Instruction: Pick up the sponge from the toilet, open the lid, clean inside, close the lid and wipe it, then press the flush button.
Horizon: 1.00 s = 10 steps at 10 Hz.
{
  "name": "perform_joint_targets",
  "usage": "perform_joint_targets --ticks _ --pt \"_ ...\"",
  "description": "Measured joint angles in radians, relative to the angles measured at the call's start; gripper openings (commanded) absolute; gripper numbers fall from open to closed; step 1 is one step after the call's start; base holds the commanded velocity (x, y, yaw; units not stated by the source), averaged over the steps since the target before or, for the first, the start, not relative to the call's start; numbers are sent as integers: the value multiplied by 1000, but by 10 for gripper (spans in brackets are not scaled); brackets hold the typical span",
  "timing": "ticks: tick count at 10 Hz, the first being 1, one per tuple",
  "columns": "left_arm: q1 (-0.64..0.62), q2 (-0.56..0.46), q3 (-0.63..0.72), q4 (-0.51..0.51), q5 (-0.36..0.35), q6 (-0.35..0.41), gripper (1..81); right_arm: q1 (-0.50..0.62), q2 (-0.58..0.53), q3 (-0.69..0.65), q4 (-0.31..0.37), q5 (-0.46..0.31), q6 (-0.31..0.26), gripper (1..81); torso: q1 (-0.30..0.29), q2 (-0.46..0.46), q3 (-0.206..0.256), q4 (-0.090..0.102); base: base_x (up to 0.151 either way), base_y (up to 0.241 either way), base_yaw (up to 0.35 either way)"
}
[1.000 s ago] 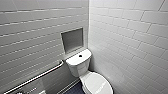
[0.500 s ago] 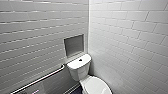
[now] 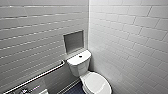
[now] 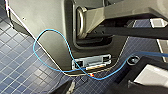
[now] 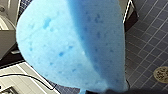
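The white toilet (image 3: 83,71) stands in the corner of a tiled room, with its oval lid (image 3: 96,83) down. The small dark flush button (image 3: 80,56) sits in the middle of the tank top. The bright blue sponge (image 5: 72,45) looms large in the right wrist view, bent and pinched, above the dark blue floor tiles; my right gripper is shut on it. In the left wrist view there is only my own base and the floor, and nothing is held there.
A metal grab bar (image 3: 37,76) runs along the left wall, and a recessed niche (image 3: 73,41) sits above the tank. A round floor drain (image 5: 161,74) lies in the blue tiles. A thin blue cable (image 4: 50,62) loops across my grey base (image 4: 45,27).
The head view has shifted a little, bringing more of the grab bar into the picture. The toilet itself has not moved.
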Motion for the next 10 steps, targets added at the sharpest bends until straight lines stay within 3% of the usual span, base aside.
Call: perform_joint_targets --ticks 3,5,10 --pt "-16 0 0 0 -3 0 811 17 0 0 0 1 0 10 -10 108 0 0 0 0 0" --pt "-28 0 0 0 -11 0 811 25 0 0 0 4 0 10 -13 130 24 0 0 0 0" --pt "-1 13 -54 0 -2 0 811 -3 19 -36 -1 0 0 10 -16 135 201 0 0 0 0"
